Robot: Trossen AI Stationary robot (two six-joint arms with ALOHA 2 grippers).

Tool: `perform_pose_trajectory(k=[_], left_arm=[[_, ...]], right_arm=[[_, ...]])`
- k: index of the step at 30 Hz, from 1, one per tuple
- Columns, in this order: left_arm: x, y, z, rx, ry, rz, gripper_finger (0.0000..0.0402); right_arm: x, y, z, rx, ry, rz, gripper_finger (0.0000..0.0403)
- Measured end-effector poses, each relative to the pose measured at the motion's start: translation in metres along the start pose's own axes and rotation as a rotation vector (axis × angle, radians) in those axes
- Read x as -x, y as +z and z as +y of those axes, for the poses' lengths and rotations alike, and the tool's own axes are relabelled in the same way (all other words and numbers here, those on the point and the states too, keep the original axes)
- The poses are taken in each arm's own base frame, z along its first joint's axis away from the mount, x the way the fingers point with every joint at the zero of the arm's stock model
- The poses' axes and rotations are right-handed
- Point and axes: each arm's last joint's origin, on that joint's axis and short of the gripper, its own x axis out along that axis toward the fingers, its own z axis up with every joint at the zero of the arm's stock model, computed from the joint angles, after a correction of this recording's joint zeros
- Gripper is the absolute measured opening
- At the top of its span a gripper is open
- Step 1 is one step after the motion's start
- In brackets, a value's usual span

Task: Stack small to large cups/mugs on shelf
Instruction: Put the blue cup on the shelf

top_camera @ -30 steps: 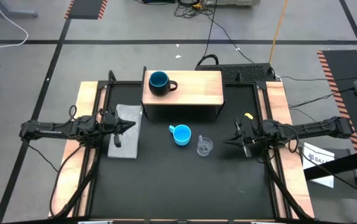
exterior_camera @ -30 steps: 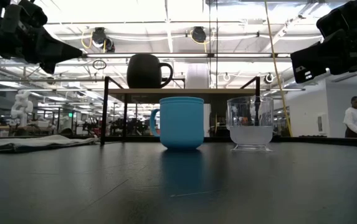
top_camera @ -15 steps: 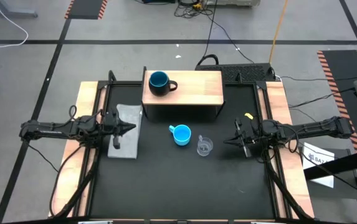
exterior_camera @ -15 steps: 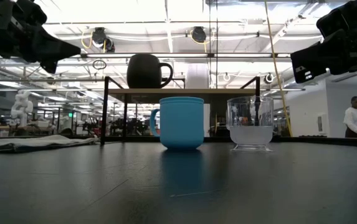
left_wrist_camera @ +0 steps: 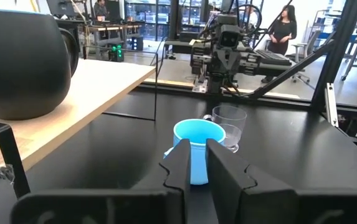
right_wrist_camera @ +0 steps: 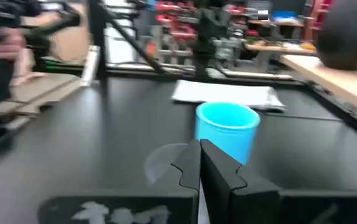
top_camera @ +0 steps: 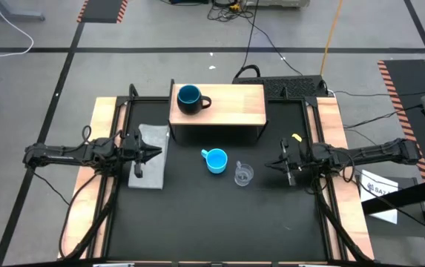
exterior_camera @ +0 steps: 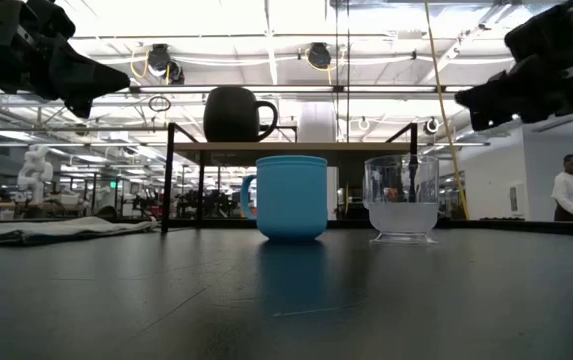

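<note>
Sitting on shelf: big dark navy mug with blue inside [top_camera: 189,99], upper middle, on light wooden board shelf [top_camera: 231,104]
Middle: light-blue cup with handle [top_camera: 216,160], touching nothing
Beside it: small clear plastic cup [top_camera: 243,174]
Left gripper [top_camera: 155,151]: over grey cloth [top_camera: 150,158], fingers a little apart, holding nothing
Right gripper [top_camera: 271,165]: right of clear cup, fingers pressed together, empty

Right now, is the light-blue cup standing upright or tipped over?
Upright. The light-blue cup rests flat on its base on the table, and from above its round open mouth faces straight up.
</note>
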Motion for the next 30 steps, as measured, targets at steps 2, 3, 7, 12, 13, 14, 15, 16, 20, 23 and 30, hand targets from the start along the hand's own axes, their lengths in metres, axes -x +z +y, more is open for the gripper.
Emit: perform_pose_trajectory(k=[2, 3, 7, 12, 13, 14, 15, 16, 20, 23, 30], left_arm=[[0.000, 0.000, 0.000, 0.000, 0.000, 0.000, 0.0057], [0.000, 0.000, 0.000, 0.000, 0.000, 0.000, 0.0057], [0.000, 0.000, 0.000, 0.000, 0.000, -0.001, 0.0056], [0.000, 0.000, 0.000, -0.006, 0.000, -0.001, 0.0056], [0.000, 0.000, 0.000, -0.006, 0.000, -0.002, 0.0056], [0.000, 0.000, 0.000, -0.005, 0.000, -0.001, 0.0056], [0.000, 0.000, 0.000, -0.002, 0.000, -0.001, 0.0056], [0.000, 0.000, 0.000, -0.002, 0.000, -0.001, 0.0056], [0.000, 0.000, 0.000, -0.002, 0.000, -0.001, 0.0056], [0.000, 0.000, 0.000, -0.009, 0.000, -0.001, 0.0056], [0.000, 0.000, 0.000, -0.010, 0.000, 0.000, 0.0056]], right_arm=[[-0.001, 0.001, -0.002, -0.003, -0.015, -0.008, 0.0000], [-0.002, 0.001, -0.003, -0.003, -0.021, -0.009, 0.0000], [-0.006, 0.003, -0.006, -0.002, -0.044, -0.036, 0.0000], [-0.012, 0.005, -0.010, -0.002, -0.068, -0.064, 0.0000], [-0.013, 0.004, -0.011, -0.002, -0.069, -0.067, 0.0000], [-0.014, 0.005, -0.011, -0.002, -0.069, -0.071, 0.0000], [-0.015, 0.005, -0.011, 0.000, -0.068, -0.081, 0.0000], [-0.016, 0.006, -0.011, 0.003, -0.069, -0.092, 0.0000], [-0.021, 0.009, -0.013, 0.012, -0.077, -0.073, 0.0000], [-0.032, 0.025, -0.016, 0.015, -0.065, -0.072, 0.0000], [-0.059, 0.059, -0.020, 0.064, -0.056, -0.071, 0.0000]])
